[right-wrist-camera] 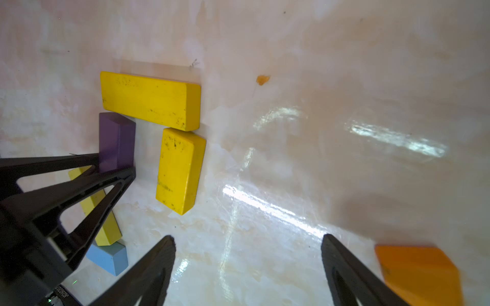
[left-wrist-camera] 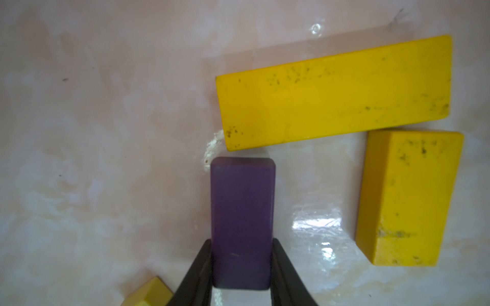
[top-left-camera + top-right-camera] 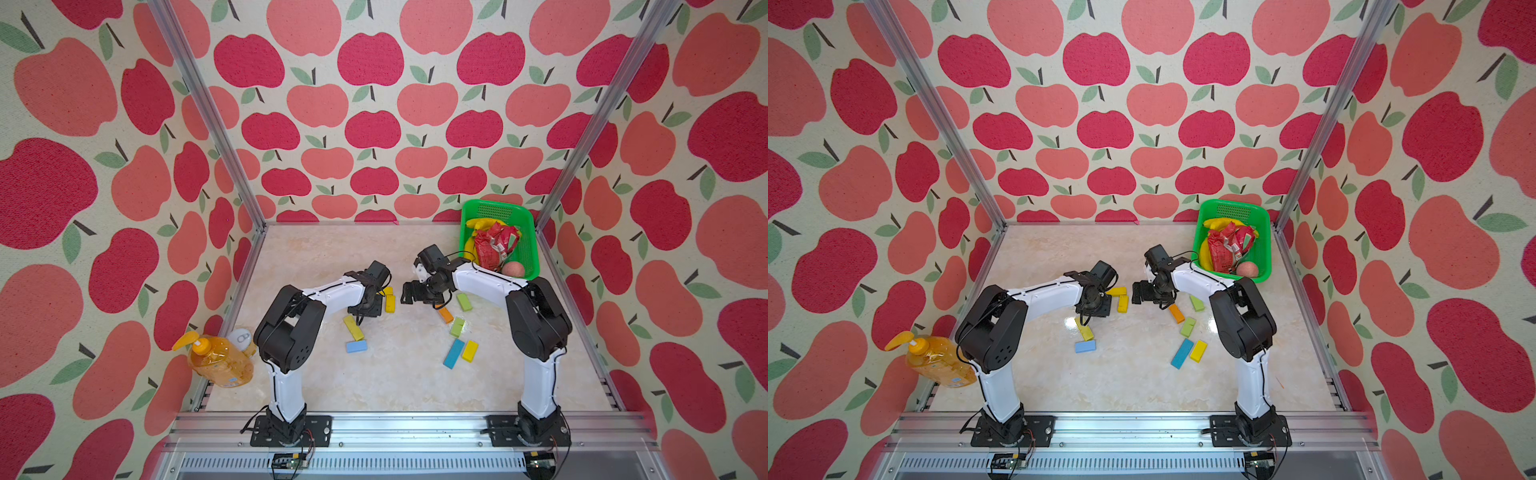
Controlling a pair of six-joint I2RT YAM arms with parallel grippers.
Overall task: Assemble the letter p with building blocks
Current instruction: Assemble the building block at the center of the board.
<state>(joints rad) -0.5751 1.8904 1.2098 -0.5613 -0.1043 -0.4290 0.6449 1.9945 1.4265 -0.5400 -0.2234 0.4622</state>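
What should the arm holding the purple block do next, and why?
Probably nudge the purple block against the long yellow block, then let go: the left gripper pinches it, and a thin gap seems to show between them.

White arm links, black joints, black cables

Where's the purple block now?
In the left wrist view, the purple block is in the left gripper, its end close to the long yellow block, the short yellow block alongside.
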